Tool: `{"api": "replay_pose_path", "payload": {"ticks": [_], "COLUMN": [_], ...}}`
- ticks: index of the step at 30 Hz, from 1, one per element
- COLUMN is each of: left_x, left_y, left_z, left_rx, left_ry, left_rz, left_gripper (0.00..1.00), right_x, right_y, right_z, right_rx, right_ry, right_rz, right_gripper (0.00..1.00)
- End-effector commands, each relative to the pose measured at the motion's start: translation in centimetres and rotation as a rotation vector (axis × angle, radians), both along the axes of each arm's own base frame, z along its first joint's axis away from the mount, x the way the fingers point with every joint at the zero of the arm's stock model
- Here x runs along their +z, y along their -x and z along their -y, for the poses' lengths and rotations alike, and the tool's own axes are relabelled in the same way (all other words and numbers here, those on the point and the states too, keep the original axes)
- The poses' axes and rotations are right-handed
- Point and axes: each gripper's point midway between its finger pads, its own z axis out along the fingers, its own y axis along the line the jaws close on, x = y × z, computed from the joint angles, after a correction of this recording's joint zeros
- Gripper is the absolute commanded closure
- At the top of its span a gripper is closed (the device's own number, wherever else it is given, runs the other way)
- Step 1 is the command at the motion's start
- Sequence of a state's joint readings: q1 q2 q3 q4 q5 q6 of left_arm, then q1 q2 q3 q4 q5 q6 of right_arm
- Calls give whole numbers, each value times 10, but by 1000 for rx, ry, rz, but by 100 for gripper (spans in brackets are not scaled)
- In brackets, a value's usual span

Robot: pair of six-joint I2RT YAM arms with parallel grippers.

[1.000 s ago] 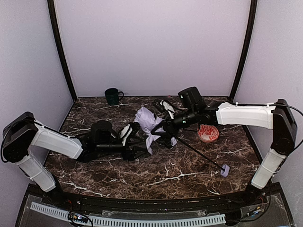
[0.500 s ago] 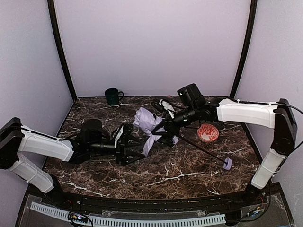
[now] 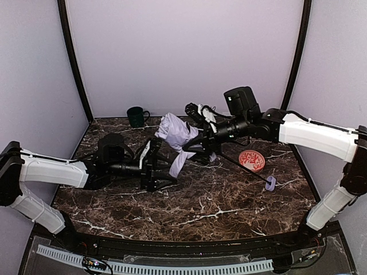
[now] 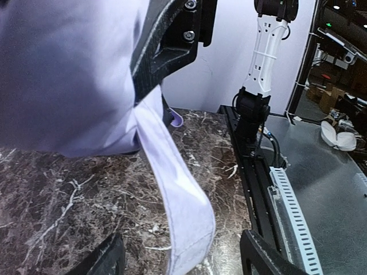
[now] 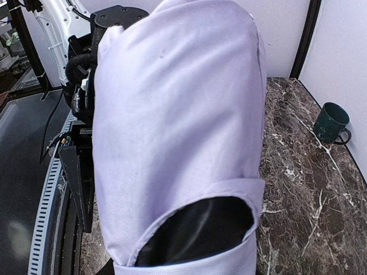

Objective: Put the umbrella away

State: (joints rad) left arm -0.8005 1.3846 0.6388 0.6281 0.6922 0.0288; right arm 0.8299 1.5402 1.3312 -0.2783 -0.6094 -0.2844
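the umbrella (image 5: 172, 132) is far from put away: canopy (image 3: 174, 132) bunched but loose, raised to the left of the red-patterned bowl (image 3: 252, 160), black shaft (image 3: 241, 171) drawn out, handle (image 3: 270, 183) at the desk (image 3: 200, 212) just in front of that bowl. the right fingers (image 3: 202, 139) look clamped on its frame by the canopy, though fabric hides them close up. the left fingers (image 4: 261, 259) stand wide apart, empty, the fabric strap (image 4: 172, 189) hanging between them.
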Motion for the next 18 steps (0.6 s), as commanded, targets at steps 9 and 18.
{"api": "replay_pose_path", "payload": {"ticks": [9, 18], "left_x": [15, -78], "left_y": [25, -29], "left_z": [9, -11], "left_rx": [-191, 226], "left_ry": [93, -194], "left_rz": [-103, -381], "left_gripper": [95, 100], "right_x": [24, -28], "right_y": [-2, -50], "right_z": [-7, -4], "right_rx": [5, -230], "right_ry": [-70, -46], "right_rz": [66, -138], "right_gripper": [100, 99]}}
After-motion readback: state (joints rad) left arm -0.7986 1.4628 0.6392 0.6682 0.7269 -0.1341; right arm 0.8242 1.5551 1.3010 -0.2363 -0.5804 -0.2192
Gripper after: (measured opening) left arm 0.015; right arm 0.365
